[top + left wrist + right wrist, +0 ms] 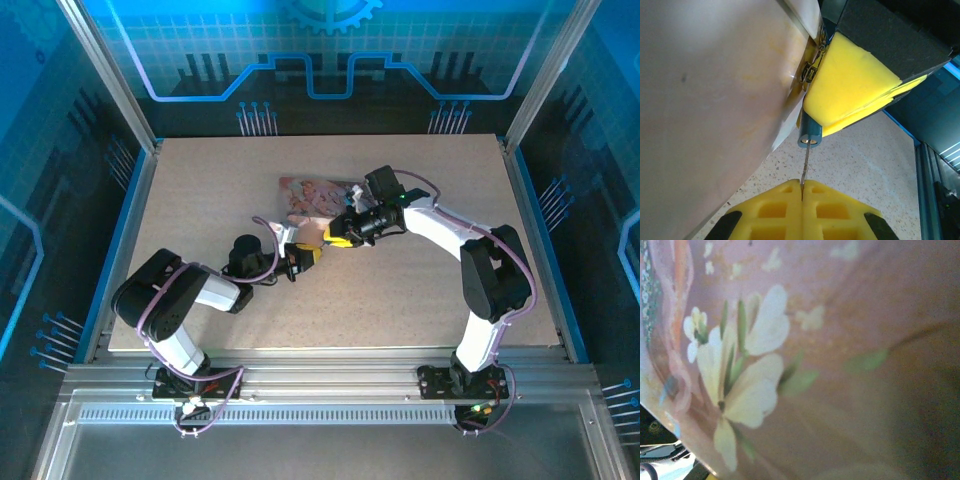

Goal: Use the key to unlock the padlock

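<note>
My left gripper (802, 192) is shut on the key (804, 167), a thin silvery blade sticking out from between its yellow fingertips. The key's tip reaches the brass keyhole in the end of the padlock (810, 136), whose small blue body pokes out from under the yellow pads (850, 90) of my right gripper (338, 236). That gripper clamps the padlock well above the table. In the top view the left gripper (303, 257) meets the right one at mid-table, next to the pink box (312, 198).
The pink illustrated box (805, 355) lies right behind both grippers, and its pale side (715, 100) stands close on the left of the key. Speckled table (865, 160) stretches to the right. A blue rim (125, 240) and metal frame border the table.
</note>
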Action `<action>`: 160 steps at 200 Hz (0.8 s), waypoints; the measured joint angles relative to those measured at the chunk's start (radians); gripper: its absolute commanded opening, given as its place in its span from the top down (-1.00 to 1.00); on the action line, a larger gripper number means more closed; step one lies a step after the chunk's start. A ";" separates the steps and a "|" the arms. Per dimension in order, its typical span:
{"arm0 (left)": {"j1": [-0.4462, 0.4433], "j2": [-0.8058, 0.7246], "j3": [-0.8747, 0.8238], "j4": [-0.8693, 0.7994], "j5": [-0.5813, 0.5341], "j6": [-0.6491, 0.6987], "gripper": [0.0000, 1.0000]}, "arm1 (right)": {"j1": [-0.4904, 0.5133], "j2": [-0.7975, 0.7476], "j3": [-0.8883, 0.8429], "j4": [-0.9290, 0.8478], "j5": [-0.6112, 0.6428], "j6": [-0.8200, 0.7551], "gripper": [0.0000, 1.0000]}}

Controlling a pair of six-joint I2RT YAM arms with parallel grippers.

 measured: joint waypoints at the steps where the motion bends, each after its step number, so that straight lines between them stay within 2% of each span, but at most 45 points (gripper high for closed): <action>1: 0.000 0.001 0.000 0.001 0.000 0.001 1.00 | 0.000 0.000 0.000 0.000 0.000 0.000 0.94; 160: -0.021 0.010 -0.035 0.055 -0.041 0.063 1.00 | 0.000 0.003 0.017 -0.010 -0.009 0.023 0.94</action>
